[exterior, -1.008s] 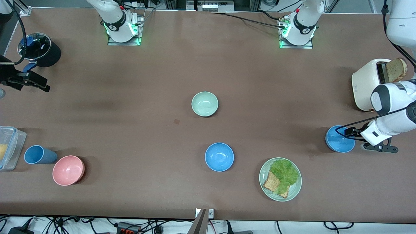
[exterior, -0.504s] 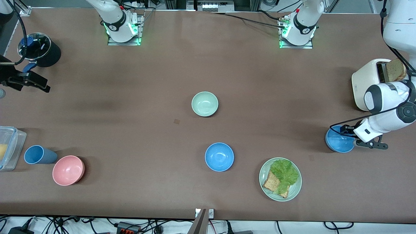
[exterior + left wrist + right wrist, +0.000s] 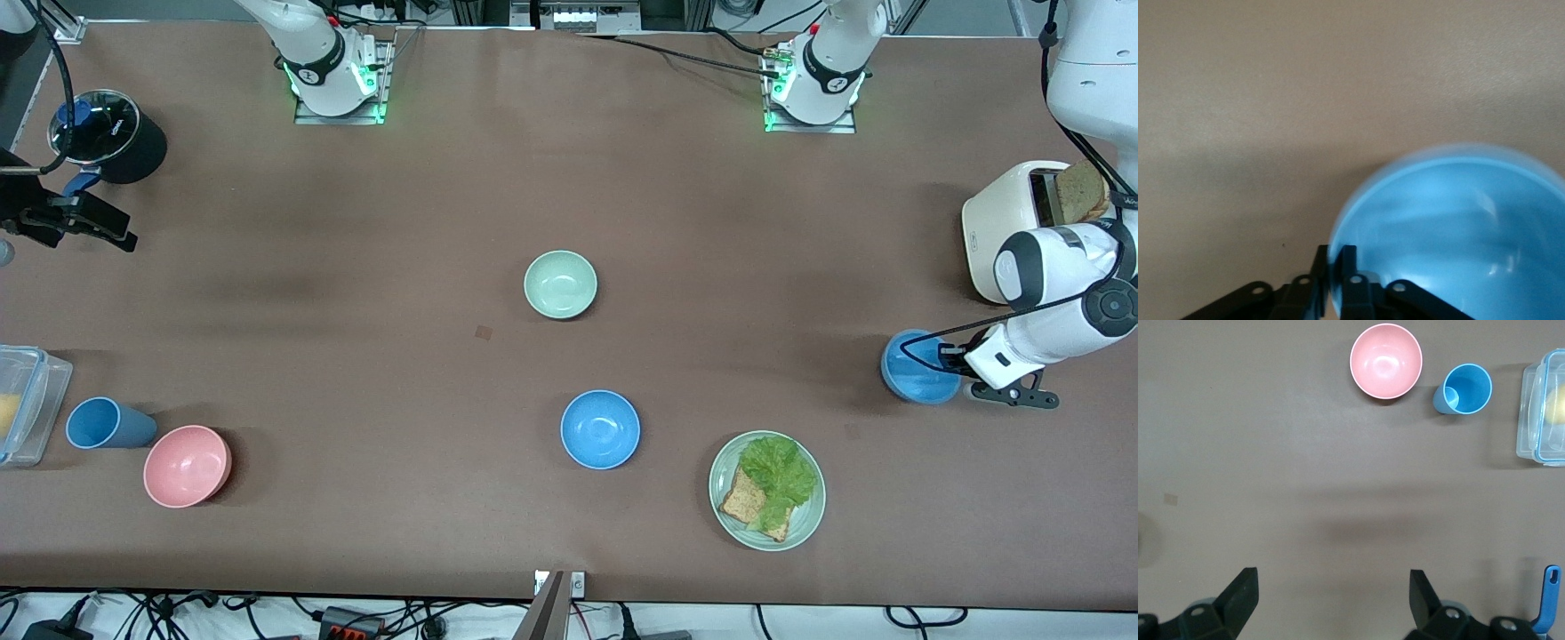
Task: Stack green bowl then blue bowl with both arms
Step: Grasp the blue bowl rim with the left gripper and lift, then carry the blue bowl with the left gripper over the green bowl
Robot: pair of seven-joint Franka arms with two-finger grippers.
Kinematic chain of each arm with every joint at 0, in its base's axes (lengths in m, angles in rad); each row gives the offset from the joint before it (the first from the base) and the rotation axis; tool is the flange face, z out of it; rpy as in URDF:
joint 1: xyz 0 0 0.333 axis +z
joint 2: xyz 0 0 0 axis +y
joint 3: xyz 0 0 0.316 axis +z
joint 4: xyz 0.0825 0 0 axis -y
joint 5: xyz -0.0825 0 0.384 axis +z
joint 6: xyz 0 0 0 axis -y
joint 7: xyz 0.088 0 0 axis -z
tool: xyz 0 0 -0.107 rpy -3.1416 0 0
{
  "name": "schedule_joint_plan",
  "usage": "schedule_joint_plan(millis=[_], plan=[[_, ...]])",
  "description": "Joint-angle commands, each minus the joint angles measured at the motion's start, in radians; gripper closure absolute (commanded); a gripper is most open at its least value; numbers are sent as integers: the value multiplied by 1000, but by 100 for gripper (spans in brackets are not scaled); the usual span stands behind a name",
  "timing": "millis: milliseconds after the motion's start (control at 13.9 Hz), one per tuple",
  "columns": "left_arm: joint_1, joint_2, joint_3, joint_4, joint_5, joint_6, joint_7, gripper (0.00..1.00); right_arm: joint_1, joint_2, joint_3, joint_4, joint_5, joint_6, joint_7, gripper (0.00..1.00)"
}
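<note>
The pale green bowl sits upright at the table's middle. One blue bowl sits nearer the front camera than it. My left gripper is shut on the rim of the second blue bowl at the left arm's end of the table. In the left wrist view its fingers pinch the rim of this bowl, one inside and one outside. My right gripper is open and empty over the right arm's end of the table. It also shows in the right wrist view.
A white toaster with toast stands beside the left arm. A green plate holds lettuce and toast. A pink bowl, blue cup, clear container and black pot stand at the right arm's end.
My left gripper has closed on the blue bowl's rim and shifted the bowl a little toward the table's middle. The right arm has barely moved.
</note>
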Motion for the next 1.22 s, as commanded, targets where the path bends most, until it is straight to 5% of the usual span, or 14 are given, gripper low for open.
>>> schedule_joint_plan(millis=[0,288,504,720,1153], plan=[[28,-8,-39,2,17,-18,4,99,8,-21,-8,-19,-7,-9,-15,0],[60,-91,-157,9,14,-192,-3,99,6,-21,-8,-19,-5,-2,-10,0],[55,-189,-268,23,-126,-393,-78,99,6,-20,-8,-21,-5,-2,-12,0],[58,-237,-432,31,-169,-494,-245,99,4,-20,-8,-21,-5,-2,-15,0],[52,-246,-784,-15,-213,-417,-961,99,1,-17,-10,-19,-2,2,-16,0]])
